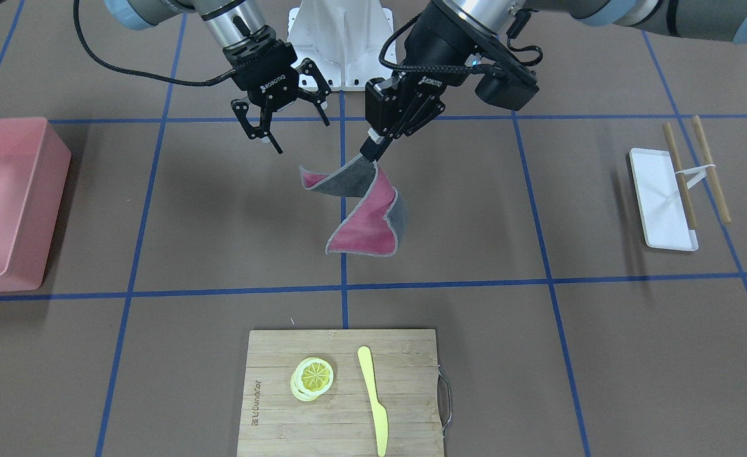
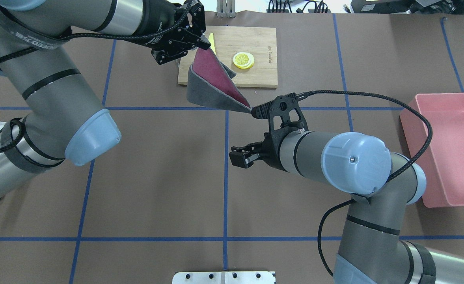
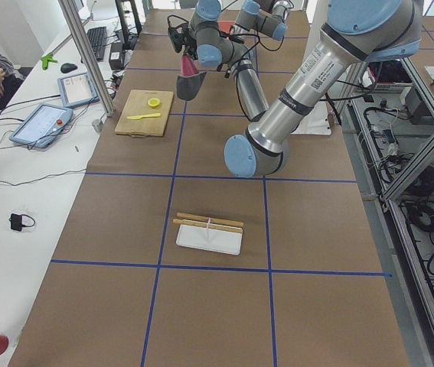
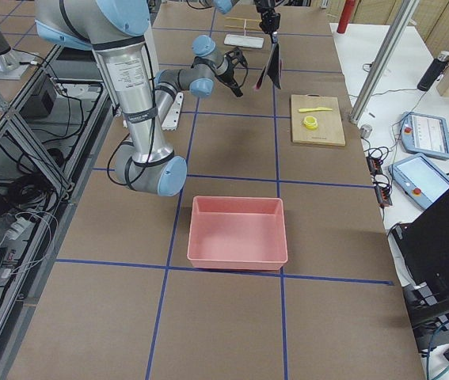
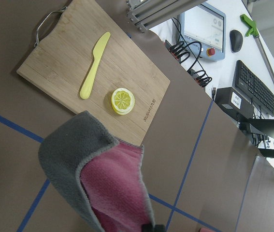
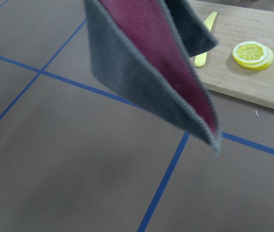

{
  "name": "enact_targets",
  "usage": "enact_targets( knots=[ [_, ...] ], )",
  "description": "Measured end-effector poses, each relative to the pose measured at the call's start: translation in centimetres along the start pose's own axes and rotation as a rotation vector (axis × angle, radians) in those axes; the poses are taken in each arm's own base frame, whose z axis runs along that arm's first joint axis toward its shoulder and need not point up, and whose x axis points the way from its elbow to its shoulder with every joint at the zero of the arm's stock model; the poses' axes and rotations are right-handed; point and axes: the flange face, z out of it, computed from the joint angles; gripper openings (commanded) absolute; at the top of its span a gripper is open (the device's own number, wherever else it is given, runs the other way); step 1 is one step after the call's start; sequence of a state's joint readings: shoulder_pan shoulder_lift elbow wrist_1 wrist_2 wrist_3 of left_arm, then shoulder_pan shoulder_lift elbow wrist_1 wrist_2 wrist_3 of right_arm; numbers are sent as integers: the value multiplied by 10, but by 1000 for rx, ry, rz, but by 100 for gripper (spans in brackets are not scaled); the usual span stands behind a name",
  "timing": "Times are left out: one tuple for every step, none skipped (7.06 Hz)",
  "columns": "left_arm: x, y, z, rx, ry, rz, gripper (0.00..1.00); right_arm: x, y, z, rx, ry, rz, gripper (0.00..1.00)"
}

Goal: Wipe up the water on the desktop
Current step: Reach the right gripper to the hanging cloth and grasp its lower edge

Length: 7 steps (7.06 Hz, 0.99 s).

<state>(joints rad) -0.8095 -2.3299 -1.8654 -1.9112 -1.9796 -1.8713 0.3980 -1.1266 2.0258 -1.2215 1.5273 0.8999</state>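
One grey and pink cloth point(image 1: 363, 222) is held clear above the middle of the desktop point(image 1: 221, 209), pinched at a corner by the left gripper point(image 1: 370, 152). The right gripper point(image 1: 302, 134) is spread wide just beside the cloth's free corner, gripping nothing. A cutting board point(image 1: 271, 355) is seen beyond, far from the robot.

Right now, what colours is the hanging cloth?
The cloth is pink on one side, grey on the other; the front-facing view shows it best.
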Motion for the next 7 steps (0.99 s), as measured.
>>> enact_targets(
  knots=[
    [1, 2, -1, -3, 4, 1, 0, -4, 1, 3, 2, 3, -21, 95],
    [3, 4, -2, -6, 8, 3, 0, -5, 0, 4, 11, 10, -63, 95],
    [3, 6, -3, -8, 10, 4, 0, -1, -5, 3, 23, 22, -113, 95],
    [2, 6, -2, -9, 8, 4, 0, 7, -13, 1, 37, 36, -155, 95],
    [0, 8, 0, -13, 4, 4, 0, 14, -21, -2, 49, 50, -181, 94],
    [-2, 13, 2, -20, 1, 5, 0, 19, -25, -3, 57, 59, -195, 90],
    [-3, 19, 4, -31, -1, 8, 0, 22, -29, -4, 63, 66, -204, 87]
  ],
)
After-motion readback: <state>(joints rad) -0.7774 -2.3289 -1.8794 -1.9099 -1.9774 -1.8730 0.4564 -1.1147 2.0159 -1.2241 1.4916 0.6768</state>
